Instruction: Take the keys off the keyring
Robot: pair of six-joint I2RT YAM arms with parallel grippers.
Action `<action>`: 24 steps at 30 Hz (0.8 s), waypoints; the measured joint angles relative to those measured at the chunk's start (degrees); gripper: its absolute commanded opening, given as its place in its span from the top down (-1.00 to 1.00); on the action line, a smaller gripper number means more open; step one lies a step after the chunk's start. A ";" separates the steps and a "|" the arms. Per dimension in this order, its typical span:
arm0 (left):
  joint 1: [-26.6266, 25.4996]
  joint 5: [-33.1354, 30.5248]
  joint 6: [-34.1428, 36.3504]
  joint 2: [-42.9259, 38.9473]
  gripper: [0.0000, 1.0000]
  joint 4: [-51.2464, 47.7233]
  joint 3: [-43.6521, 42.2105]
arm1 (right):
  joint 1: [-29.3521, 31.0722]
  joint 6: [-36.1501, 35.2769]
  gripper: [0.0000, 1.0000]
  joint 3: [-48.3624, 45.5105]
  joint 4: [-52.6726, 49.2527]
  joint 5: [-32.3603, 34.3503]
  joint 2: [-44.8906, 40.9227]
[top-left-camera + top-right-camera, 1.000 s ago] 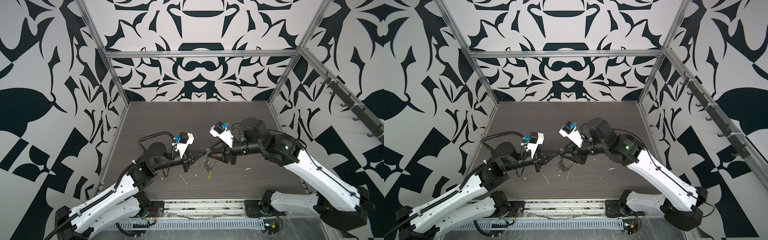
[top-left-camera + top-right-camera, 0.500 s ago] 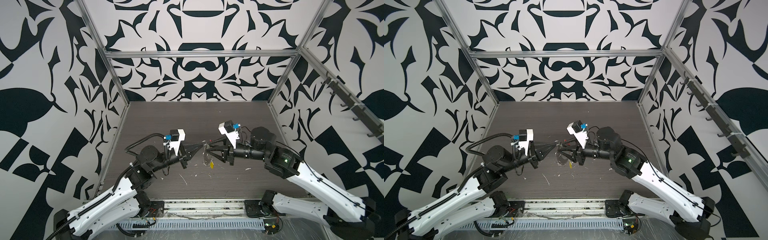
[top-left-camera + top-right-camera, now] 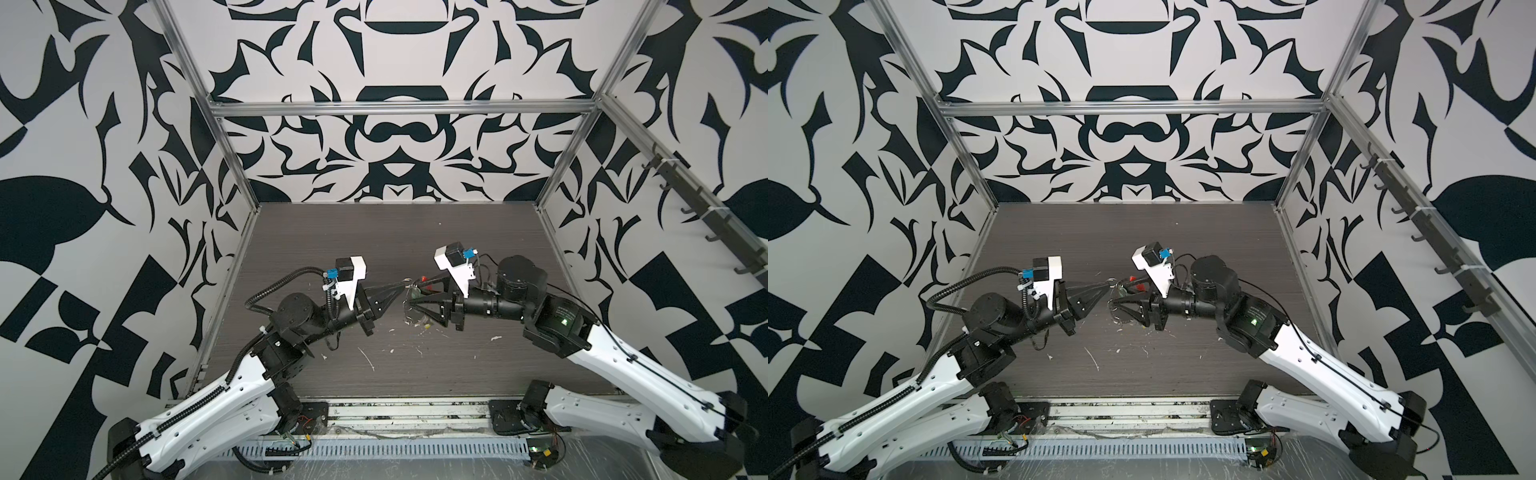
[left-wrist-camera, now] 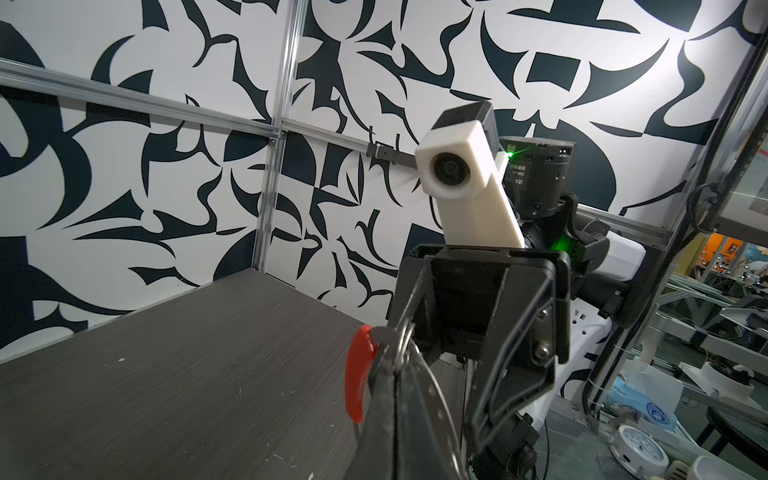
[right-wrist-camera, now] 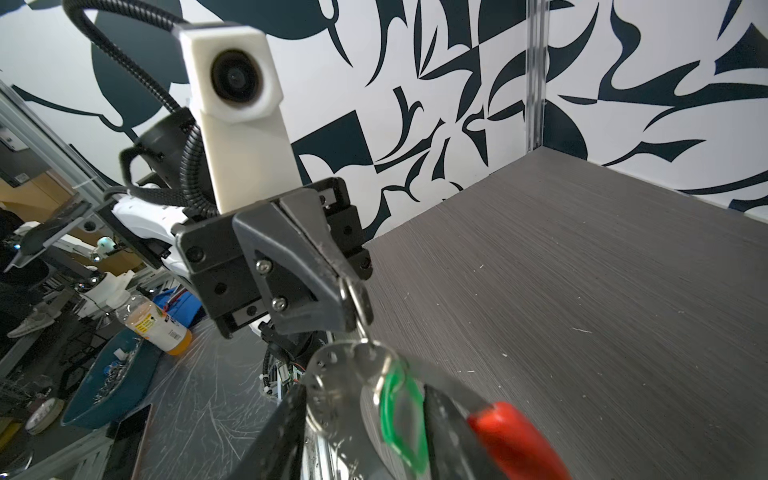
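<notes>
Left gripper (image 5: pixel 353 305) is clamped tight on a small split ring (image 5: pixel 360 316), the green-tagged key (image 5: pixel 399 411) dangling just below it on the keyring (image 4: pixel 356 374), all held above the table (image 3: pixel 415 241), while the right gripper (image 3: pixel 408 296) faces in, jaws half apart around the hoop, gripping or not I can't tell.

Overhead stereo pair; opposed wrist close-ups

2 tools (L tool (image 3: pixel 402 285), R tool (image 3: pixel 412 295)), 1 keyring (image 4: pixel 356 374), 1 green-tag key (image 5: pixel 399 411), 1 yellow-tag key (image 3: pixel 426 327)
</notes>
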 measured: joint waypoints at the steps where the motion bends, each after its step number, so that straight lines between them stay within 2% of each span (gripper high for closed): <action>1: 0.00 -0.31 -0.02 -0.13 1.00 0.11 0.00 | 0.00 0.28 -0.11 -0.39 0.39 -0.20 -0.48; 13: 0.00 -7.96 -2.36 -0.31 1.00 0.42 0.00 | 1.51 2.73 -0.23 -4.33 7.50 1.92 0.17; 20: -0.17 -12.46 -3.39 0.07 1.00 0.35 0.00 | 5.03 2.23 -0.38 -4.46 9.73 8.50 2.14; 24: -0.35 -13.64 -3.80 0.50 1.00 0.35 0.00 | 6.78 1.16 -0.40 -4.46 10.71 12.28 3.43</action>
